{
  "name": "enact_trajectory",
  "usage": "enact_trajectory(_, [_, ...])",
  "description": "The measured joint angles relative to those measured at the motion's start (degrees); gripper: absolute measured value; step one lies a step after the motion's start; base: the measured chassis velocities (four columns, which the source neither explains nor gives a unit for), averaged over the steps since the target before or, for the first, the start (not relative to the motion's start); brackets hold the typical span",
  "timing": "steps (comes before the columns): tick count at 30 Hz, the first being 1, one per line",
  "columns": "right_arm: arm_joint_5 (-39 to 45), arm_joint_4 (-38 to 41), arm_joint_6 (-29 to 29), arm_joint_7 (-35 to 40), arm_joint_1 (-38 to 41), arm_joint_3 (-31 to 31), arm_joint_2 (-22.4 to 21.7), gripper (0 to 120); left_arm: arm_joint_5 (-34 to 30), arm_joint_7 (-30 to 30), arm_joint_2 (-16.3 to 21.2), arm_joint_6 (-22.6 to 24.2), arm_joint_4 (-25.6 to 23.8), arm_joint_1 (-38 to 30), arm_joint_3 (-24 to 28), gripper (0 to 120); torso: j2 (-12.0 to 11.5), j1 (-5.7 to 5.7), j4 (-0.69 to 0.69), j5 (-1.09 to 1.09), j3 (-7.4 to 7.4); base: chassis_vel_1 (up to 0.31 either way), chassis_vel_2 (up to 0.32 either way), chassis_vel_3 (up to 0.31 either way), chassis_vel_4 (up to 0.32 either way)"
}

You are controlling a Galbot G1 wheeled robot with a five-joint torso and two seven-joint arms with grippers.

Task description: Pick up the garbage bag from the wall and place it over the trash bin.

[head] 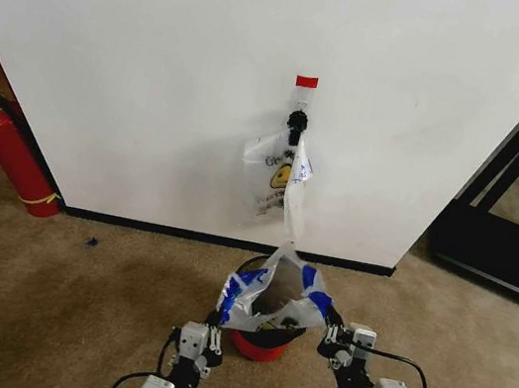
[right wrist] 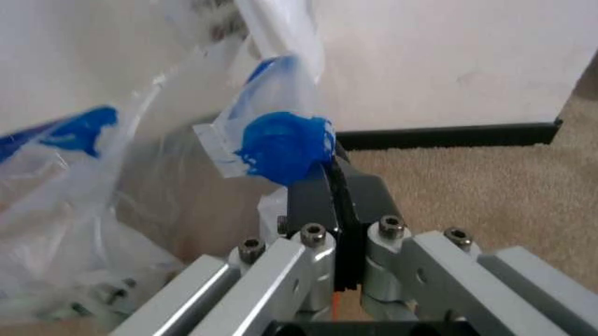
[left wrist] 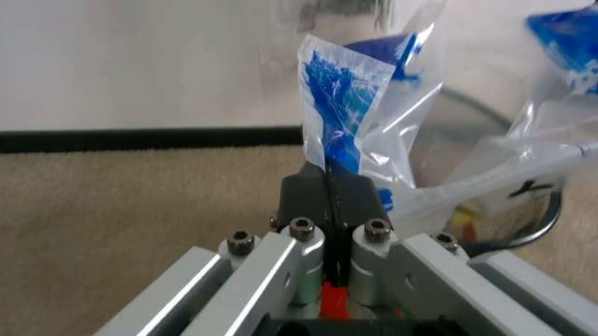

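The garbage bag [head: 277, 276], translucent white with blue patches, is spread open above the trash bin [head: 264, 348], a black mesh basket with a red base close to the wall [head: 161, 66]. My left gripper [head: 219, 322] is shut on the bag's blue patch [left wrist: 338, 105] on the bin's left side, the jaws [left wrist: 329, 183] pinched tight. On the bin's right side my right gripper [head: 329, 331] is shut on another blue patch [right wrist: 280, 147], gripper [right wrist: 329, 178] closed on the film. A strip of the other bag hangs down from the hook [head: 298, 120].
Another similar bag [head: 278, 172] hangs from the hook under a red tape mark [head: 306, 82]. A red fire extinguisher [head: 7, 152] leans at the wall's left end. A black frame [head: 510, 168] stands at the right. Tan carpet surrounds the bin.
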Motion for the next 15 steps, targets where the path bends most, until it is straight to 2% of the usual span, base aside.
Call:
enact_trajectory(3, [0.4,-0.4,-3.4,0.5,1.9,-0.1,-2.2,0,-2.0,-0.2,2.2,3.8,-0.4,-2.5,0.3,0,0.0,0.00,-0.02,-0.02,0.00,0.000,0.000,0.000,0.000])
enact_trajectory(9, [1.9,-1.3,-7.3,0.9,3.6,-0.9,-5.2,0,-6.2,-1.1,6.2,7.7,-0.9,-5.8,2.7,0,0.0,0.01,-0.02,-0.01,0.01,0.000,0.000,0.000,0.000])
enact_trajectory(15, [3.0,-1.8,-9.6,1.6,3.9,-1.8,-7.0,0,-7.6,-1.5,10.0,9.3,0.2,-9.0,5.7,0,0.0,0.01,-0.02,-0.02,0.01,0.000,0.000,0.000,0.000])
